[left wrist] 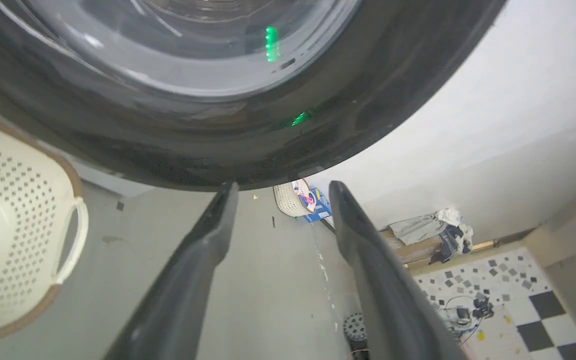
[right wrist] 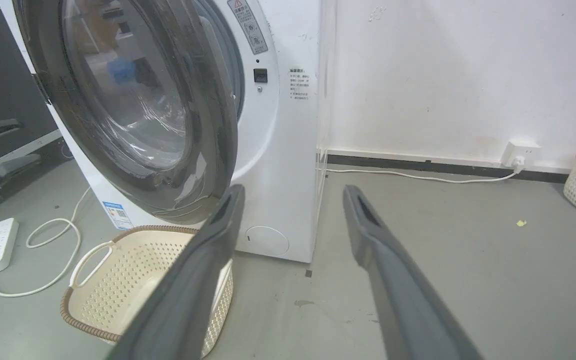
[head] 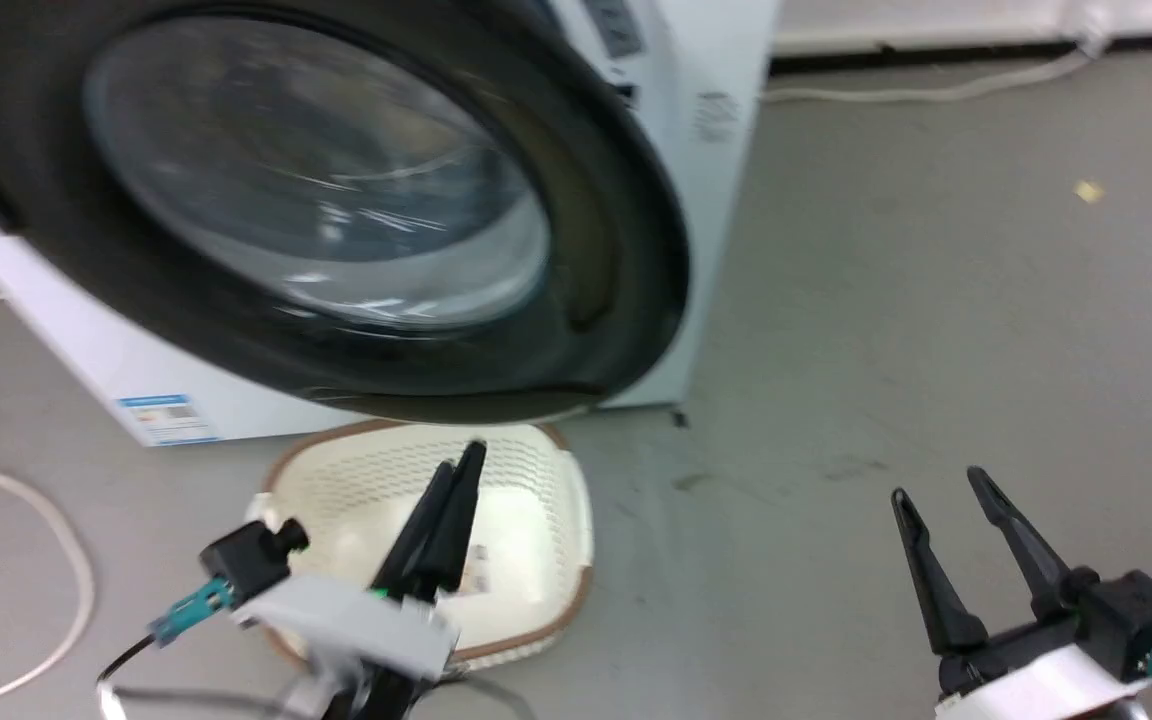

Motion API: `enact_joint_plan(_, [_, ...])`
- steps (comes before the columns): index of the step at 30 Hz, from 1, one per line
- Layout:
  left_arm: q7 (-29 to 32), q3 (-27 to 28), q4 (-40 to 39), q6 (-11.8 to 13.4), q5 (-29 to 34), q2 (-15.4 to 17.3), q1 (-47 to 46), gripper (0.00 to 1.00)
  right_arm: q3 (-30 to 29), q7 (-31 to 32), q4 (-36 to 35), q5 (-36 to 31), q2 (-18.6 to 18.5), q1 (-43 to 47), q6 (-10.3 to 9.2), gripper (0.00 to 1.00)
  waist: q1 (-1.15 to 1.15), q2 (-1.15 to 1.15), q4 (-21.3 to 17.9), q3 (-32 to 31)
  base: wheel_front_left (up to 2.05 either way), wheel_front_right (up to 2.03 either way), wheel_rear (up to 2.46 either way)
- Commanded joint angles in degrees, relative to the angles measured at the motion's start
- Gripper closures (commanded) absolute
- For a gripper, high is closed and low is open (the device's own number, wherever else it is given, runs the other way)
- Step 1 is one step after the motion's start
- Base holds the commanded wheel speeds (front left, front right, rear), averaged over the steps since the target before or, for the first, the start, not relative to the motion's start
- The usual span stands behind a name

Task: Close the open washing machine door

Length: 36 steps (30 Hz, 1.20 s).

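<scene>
Grey concrete floor [head: 936,300] runs up to a white wall [right wrist: 443,75], and the washing machine [right wrist: 283,150] stands against that wall. The washing machine door [right wrist: 208,100] is swung out from the machine's front and not latched, its glossy black rim and bulging glass facing outward. A cream perforated basket [right wrist: 158,260] sits on the floor just in front of the machine, under the door's lower edge. The left end effector [head: 463,458] is above the basket, its two dark fingers apart and their tips just below the door's rim; whether they touch it cannot be told. The right end effector [head: 936,485] is well out from the machine's front corner, fingers spread and holding nothing. A white cable [right wrist: 418,176] lies along the wall beside the machine.
</scene>
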Motion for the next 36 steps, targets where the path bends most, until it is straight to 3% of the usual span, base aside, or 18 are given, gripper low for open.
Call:
enact_joint_plan(1, [-1.7,-1.0,-1.2,-0.2,5.2,2.9,1.6,0.0,-0.3,-0.2,-0.7,-0.5,-0.3,1.2,0.05,0.0,0.01,0.0,5.3,-4.0,0.0,0.0,0.0])
enact_joint_plan(4, [-2.9,-0.2,-0.9,-0.1,18.2,7.1,3.4,0.0,-0.7,-0.2,-1.2,-0.9,-0.1,2.5,0.05,0.0,0.01,0.0,8.3,-5.8,0.0,0.0,0.0])
enact_joint_plan(6, [-3.0,4.3,-2.8,1.6,28.1,7.2,4.7,0.0,-0.9,-0.2,-1.6,-1.1,0.2,3.1,0.05,0.0,0.01,0.0,9.7,-6.5,0.0,0.0,0.0])
enact_joint_plan(13, [-3.0,16.3,-12.0,8.5,53.7,2.0,13.3,0.0,-0.5,-0.2,-2.2,-1.7,1.7,5.0,0.05,0.0,0.01,0.0,13.2,-8.3,0.0,0.0,0.0])
enact_joint_plan(16, [-3.0,18.5,-14.3,10.0,60.1,-0.2,16.4,0.0,-0.3,-0.2,-2.2,-1.6,2.0,5.5,0.05,0.0,0.01,0.0,14.0,-8.6,0.0,0.0,0.0])
enact_joint_plan(20, [-3.0,18.9,-15.0,10.2,65.8,-1.8,19.0,0.0,0.7,-0.2,-1.3,-0.2,2.0,6.0,0.05,0.0,0.01,0.0,15.1,-8.7,0.0,0.0,0.0])
enact_joint_plan(21, [-3.0,19.1,-15.2,10.2,66.4,-2.4,19.4,0.0,1.4,-0.2,-0.9,0.1,1.7,5.9,0.05,0.78,0.01,0.0,15.4,-8.6,0.0,0.0,0.0])
enact_joint_plan(22, [-3.0,19.4,-15.4,10.2,67.0,-2.8,19.7,0.0,2.1,-0.2,-0.6,0.3,1.3,5.7,0.05,1.0,0.01,0.0,15.6,-8.5,0.0,0.0,0.0])
enact_joint_plan(29, [-3.0,19.6,-16.4,10.1,71.2,-4.3,19.7,0.0,6.6,0.2,-1.4,2.4,-2.3,0.7,0.05,1.0,0.01,0.0,19.5,-5.3,0.0,0.0,0.0])
enact_joint_plan(34, [-3.0,18.4,-16.4,10.1,72.6,-6.1,17.9,0.0,12.1,3.5,-1.7,4.8,-9.5,-7.1,0.05,1.0,0.01,0.0,22.5,-0.8,0.0,0.0,0.0])
enact_joint_plan(35, [-3.0,18.4,-16.4,10.1,72.6,-6.1,17.9,0.0,12.1,3.5,-1.7,4.8,-9.5,-7.1,0.05,1.0,0.01,0.0,22.5,-0.8,0.0,0.0,0.0])
enact_joint_plan(36, [-3.0,17.6,-16.2,9.9,73.1,-6.8,17.0,0.0,13.5,5.1,-1.2,6.4,-13.0,-10.7,0.05,1.0,0.01,0.0,23.9,1.1,0.0,0.0,0.0])
